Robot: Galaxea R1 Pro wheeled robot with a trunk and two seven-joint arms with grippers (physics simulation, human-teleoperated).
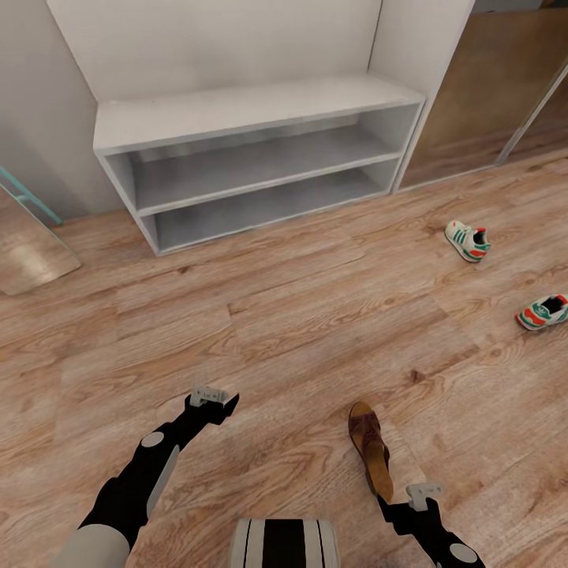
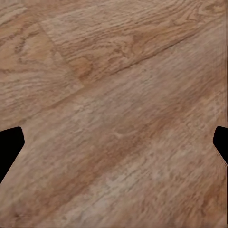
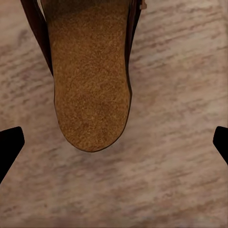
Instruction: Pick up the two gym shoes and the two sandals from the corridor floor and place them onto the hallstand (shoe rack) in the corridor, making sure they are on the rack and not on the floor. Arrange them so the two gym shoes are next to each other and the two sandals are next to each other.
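One sandal (image 1: 371, 446) lies on the floor (image 1: 300, 315) just ahead of the right gripper (image 1: 424, 495), and that relation decides the coming move. In the head view its long axis runs roughly from 12 to 6 o'clock, leaning a little toward 5, with the strapped toe end at the top and the tan heel end nearest the gripper. The heel sits at about 10 o'clock from the right gripper, close but not touching. In the right wrist view the heel of the footbed (image 3: 90, 76) fills the space ahead, with the two dark fingertips (image 3: 9, 147) wide apart either side, so those jaws stand open and empty, with the sandal's length pointing away from them, not across them.

The left gripper (image 1: 210, 396) hovers over bare planks, well apart from the sandal; its wrist view shows fingertips (image 2: 9, 147) spread with nothing between. The right arm is clearly the nearer.

Two gym shoes (image 1: 468, 241) (image 1: 543, 312) lie apart from each other at about 2 o'clock, well away from both arms. The rack (image 1: 252, 118) stands at 12 o'clock, its bench top and two shelf slots holding no shoes.

My reading: the right arm needs to advance a little and close across the sandal's width.
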